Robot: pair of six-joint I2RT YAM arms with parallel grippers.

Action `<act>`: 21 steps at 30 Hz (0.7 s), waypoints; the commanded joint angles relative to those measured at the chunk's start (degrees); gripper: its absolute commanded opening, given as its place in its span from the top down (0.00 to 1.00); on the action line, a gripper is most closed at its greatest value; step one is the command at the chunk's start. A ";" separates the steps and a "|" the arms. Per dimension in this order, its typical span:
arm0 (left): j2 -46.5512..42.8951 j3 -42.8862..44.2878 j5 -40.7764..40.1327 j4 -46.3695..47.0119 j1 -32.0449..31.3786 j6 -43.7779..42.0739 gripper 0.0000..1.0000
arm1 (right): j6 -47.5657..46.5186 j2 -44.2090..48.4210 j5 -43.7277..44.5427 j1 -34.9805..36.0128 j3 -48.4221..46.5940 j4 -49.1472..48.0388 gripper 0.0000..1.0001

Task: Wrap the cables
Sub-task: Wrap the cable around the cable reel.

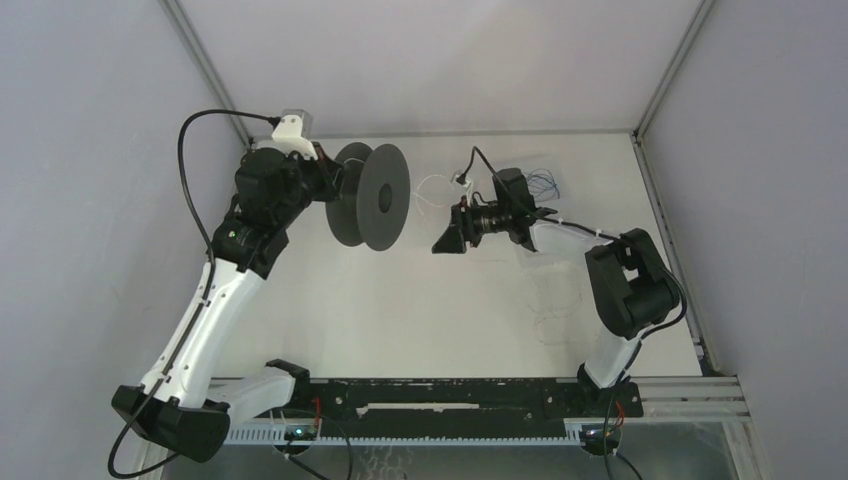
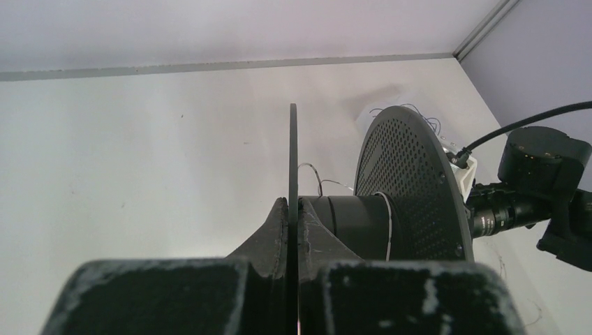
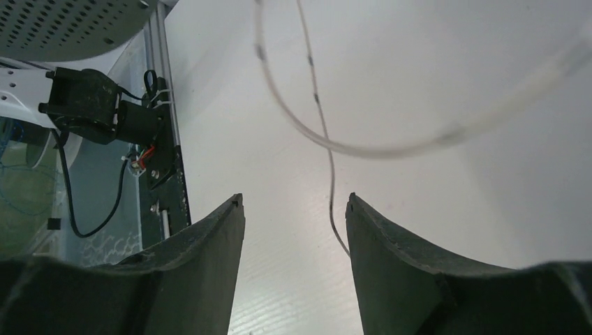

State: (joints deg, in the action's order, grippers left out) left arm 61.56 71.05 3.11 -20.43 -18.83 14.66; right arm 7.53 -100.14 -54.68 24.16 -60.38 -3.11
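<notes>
White table (image 1: 450,300), grey walls (image 1: 90,80); left claw (image 2: 294,206) tight on black spool (image 2: 412,181), right claw (image 3: 294,202) agape.

In the top view the spool (image 1: 370,195) stands on edge at upper centre-left, one flange between the left gripper's (image 1: 335,185) jaws. The cables (image 1: 435,192) loop just right of the spool. The right gripper (image 1: 447,238) sits below those loops, with a tangle of blue wire (image 1: 545,183) further right.

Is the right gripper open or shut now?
The right gripper is open: its fingers stand apart in the wrist view, bare table shows between them, and the thin cable is not pinched.
</notes>
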 commanded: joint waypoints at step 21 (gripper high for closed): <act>2.13 6.66 -19.75 3.55 1.34 4.07 1.00 | -17.52 2.12 1.37 14.15 -4.40 17.98 1.00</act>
State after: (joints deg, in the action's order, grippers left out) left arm 62.81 71.79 -7.90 -21.76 -18.17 17.91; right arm -0.45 -102.30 -51.53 32.69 -61.41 3.49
